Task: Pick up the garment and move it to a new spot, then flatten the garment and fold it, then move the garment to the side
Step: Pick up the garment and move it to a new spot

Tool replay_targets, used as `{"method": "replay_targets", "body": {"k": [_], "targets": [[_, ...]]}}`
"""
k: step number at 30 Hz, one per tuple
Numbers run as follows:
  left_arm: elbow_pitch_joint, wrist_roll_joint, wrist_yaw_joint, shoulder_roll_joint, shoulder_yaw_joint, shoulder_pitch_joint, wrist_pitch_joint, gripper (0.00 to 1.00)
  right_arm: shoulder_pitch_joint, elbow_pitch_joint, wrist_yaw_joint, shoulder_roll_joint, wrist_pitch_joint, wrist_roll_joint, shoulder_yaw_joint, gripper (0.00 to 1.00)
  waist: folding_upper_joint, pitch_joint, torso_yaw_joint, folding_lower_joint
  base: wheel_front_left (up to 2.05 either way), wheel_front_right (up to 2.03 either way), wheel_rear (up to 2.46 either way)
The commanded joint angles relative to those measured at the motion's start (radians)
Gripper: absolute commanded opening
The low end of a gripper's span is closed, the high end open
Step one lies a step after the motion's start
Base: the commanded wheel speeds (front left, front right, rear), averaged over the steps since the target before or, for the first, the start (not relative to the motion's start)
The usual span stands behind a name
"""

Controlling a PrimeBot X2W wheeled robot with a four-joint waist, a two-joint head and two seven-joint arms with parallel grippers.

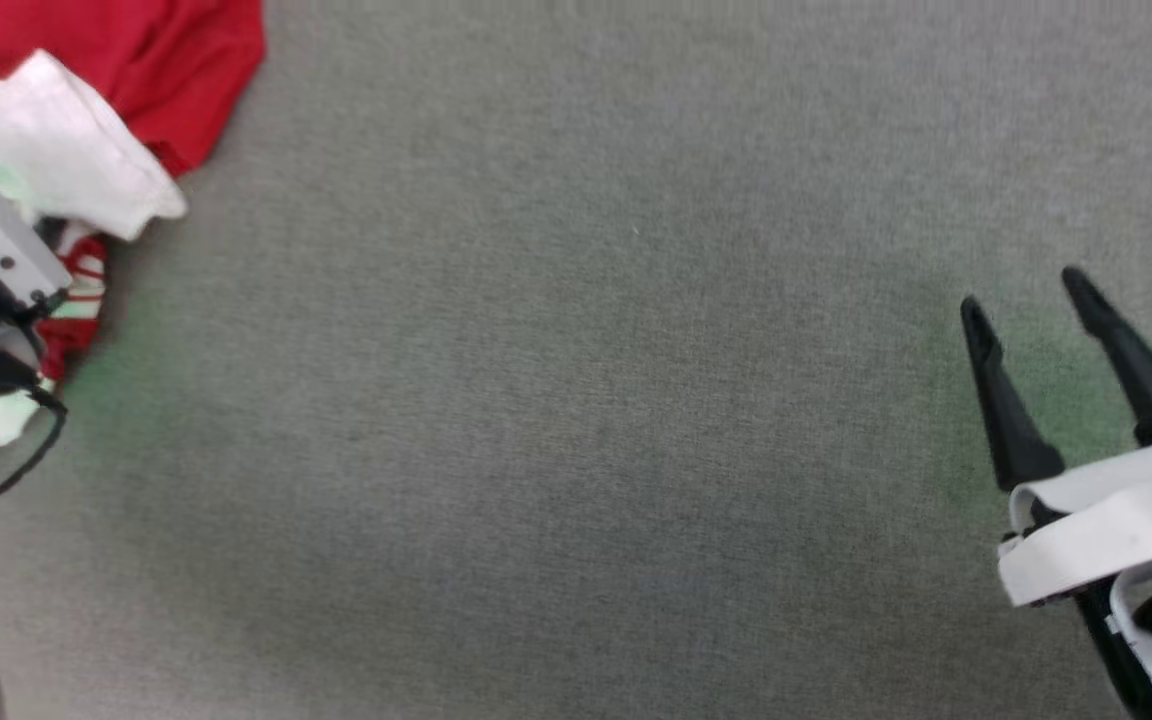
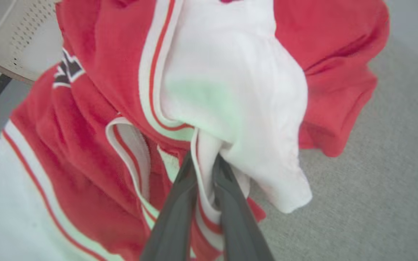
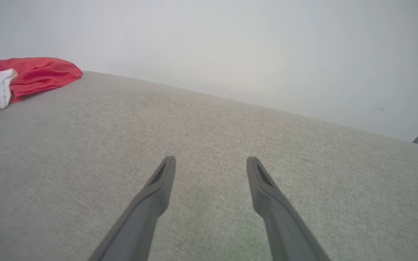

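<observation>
left gripper (image 2: pixel 204 160) clamped on a crumpled red and white garment (image 2: pixel 96 65) at the far left of a grey cloth-covered surface (image 1: pixel 576 420).
the garment lay bunched in a heap, with a red body, a white short sleeve, red-and-white striped trim and a scrap of black, white-outlined lettering in one fold. the left gripper's two dark fingers were pressed together on a fold of white sleeve cloth. the right gripper (image 1: pixel 1024 295) hovered well apart from the garment, fingers spread. a pale perforated basket (image 2: pixel 20 40) stood just to the left of the heap; its contents could not be told.
</observation>
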Motion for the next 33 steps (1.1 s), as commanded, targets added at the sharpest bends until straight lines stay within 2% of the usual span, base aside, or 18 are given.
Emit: {"method": "replay_targets", "body": {"k": [1, 11, 18, 29, 33], "targets": [[-0.009, 0.013, -0.007, 0.01, -0.009, -0.01, -0.02, 0.0, 0.018, 0.011, 0.0, 0.008, -0.01, 0.007, 0.001, 1.0, -0.0001, -0.075, 0.028, 0.0, 0.0, 0.0, 0.0], [-0.104, 0.074, -0.026, 0.023, -0.098, -0.07, -0.139, 0.0, 0.072, 0.091, 0.0, 0.057, -0.062, 0.028, 0.018, 1.0, -0.0001, -0.242, 0.062, 0.0, 0.0, 0.0, 0.0], [-0.212, 0.089, -0.029, 0.025, -0.176, -0.11, -0.167, 0.0, 0.094, 0.136, 0.0, 0.084, -0.098, 0.034, 0.018, 1.0, -0.0001, -0.345, 0.061, 0.0, 0.0, 0.0, 0.0], [-0.409, 0.034, -0.029, 0.05, -0.284, -0.123, -0.089, 0.0, 0.133, 0.161, 0.0, 0.115, -0.14, 0.033, -0.028, 1.0, -0.0001, -0.448, 0.026, 0.0, 0.0, 0.0, 0.0], [-0.525, -0.003, -0.029, 0.051, -0.314, -0.106, -0.008, 0.0, 0.153, 0.16, 0.0, 0.127, -0.151, 0.023, -0.078, 1.0, -0.0001, -0.474, -0.007, 0.0, 0.0, 0.0, 0.0]]}}
